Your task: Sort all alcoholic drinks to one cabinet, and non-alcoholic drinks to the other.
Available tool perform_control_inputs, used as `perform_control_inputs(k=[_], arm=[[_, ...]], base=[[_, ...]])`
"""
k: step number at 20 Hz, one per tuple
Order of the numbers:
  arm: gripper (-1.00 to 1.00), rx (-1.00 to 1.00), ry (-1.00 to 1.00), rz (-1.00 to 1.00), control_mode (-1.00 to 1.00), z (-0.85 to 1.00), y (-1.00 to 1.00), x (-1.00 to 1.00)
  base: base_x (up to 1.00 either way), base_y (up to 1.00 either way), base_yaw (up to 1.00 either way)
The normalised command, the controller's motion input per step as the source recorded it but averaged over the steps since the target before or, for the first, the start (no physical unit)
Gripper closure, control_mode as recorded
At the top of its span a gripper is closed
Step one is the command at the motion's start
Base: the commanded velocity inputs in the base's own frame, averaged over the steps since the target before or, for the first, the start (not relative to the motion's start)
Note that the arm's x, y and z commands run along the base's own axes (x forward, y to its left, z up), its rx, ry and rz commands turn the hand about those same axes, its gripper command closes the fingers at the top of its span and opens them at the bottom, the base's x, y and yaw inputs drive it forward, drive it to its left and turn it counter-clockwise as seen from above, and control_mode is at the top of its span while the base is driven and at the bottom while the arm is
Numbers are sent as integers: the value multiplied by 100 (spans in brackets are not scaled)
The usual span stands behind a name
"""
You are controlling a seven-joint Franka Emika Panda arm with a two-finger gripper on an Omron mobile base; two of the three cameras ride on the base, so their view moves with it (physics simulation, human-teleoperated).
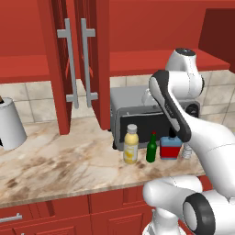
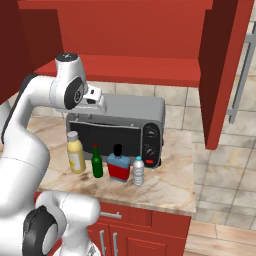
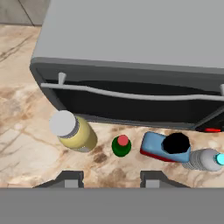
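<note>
Four drinks stand in a row on the marble counter in front of a toaster oven. From left to right they are a pale-yellow juice bottle point(image 1: 131, 146) point(image 2: 75, 154) point(image 3: 72, 130), a slim green bottle with a red cap point(image 1: 151, 149) point(image 2: 96, 162) point(image 3: 121, 145), a squat red-and-blue bottle with a black cap point(image 1: 170, 148) point(image 2: 119, 167) point(image 3: 166, 148) and a small clear water bottle point(image 1: 186, 150) point(image 2: 138, 171) point(image 3: 205, 159). My gripper point(image 3: 111, 178) hangs above them and looks down, open, with nothing between its fingertips. The green bottle lies just ahead of the gap.
The grey toaster oven point(image 1: 133, 110) point(image 2: 120, 120) stands right behind the bottles. Above it runs a red cabinet shelf point(image 1: 137, 62) point(image 2: 130, 67). Open red doors with two silver bar handles point(image 1: 78, 64) hang at the left, and a door with one handle point(image 2: 222, 75) at the right. A white container point(image 1: 9, 124) sits far left.
</note>
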Motion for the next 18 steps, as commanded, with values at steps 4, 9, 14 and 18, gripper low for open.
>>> perform_control_inputs(k=[4,9,14,18], arm=[[-100,0,-8,0,-100,-1,0,-15],[-100,0,-11,0,-100,-11,-10,-39],[-100,0,-5,0,-100,-17,-8,-31],[-100,0,-4,0,-100,-13,-5,-25]], base=[[0,0,0],[0,0,0],[0,0,0],[0,0,0]])
